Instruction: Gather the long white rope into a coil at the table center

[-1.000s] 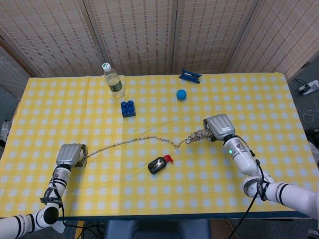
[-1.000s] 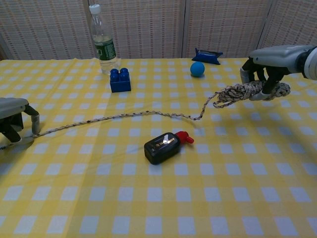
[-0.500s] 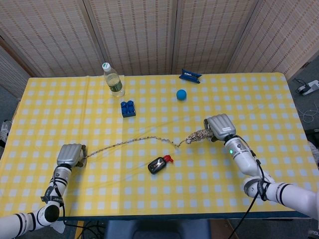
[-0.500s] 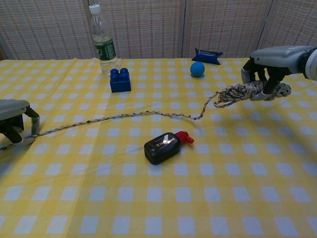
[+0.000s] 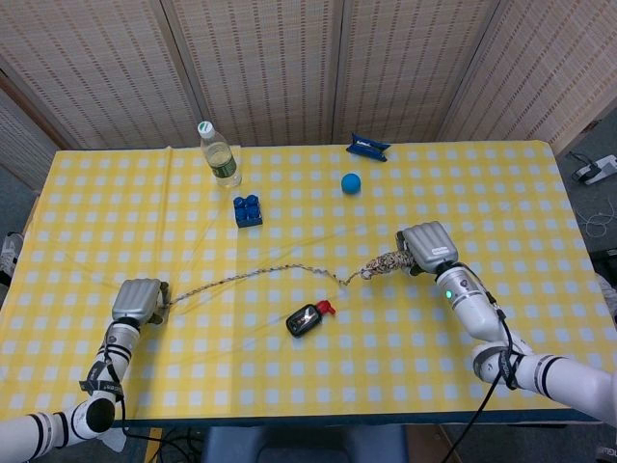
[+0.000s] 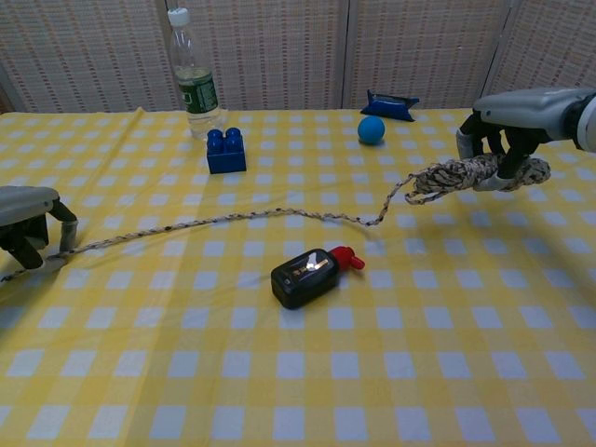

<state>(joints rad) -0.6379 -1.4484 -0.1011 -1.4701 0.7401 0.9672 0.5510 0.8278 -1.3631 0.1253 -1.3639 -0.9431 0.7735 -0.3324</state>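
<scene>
The right hand (image 6: 507, 126) is clamped on a bunched end of the long white speckled rope (image 6: 233, 219). The left hand (image 6: 26, 223) pinches the other end. The rope lies stretched across the yellow checked table (image 6: 419, 372). Best to bring both hands slowly toward the middle, keeping clear of the small black bottle (image 6: 304, 277).

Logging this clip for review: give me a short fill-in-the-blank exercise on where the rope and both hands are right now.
1. The right hand holds a bunched part of the rope lifted off the ____.
2. The rope's other end lies at the ____ hand.
3. The black bottle with a red tip lies just ____ the rope, on the robot's side.
4. The blue ball sits beside the dark blue ____.

Missing words: table; left; in front of; packet
</scene>
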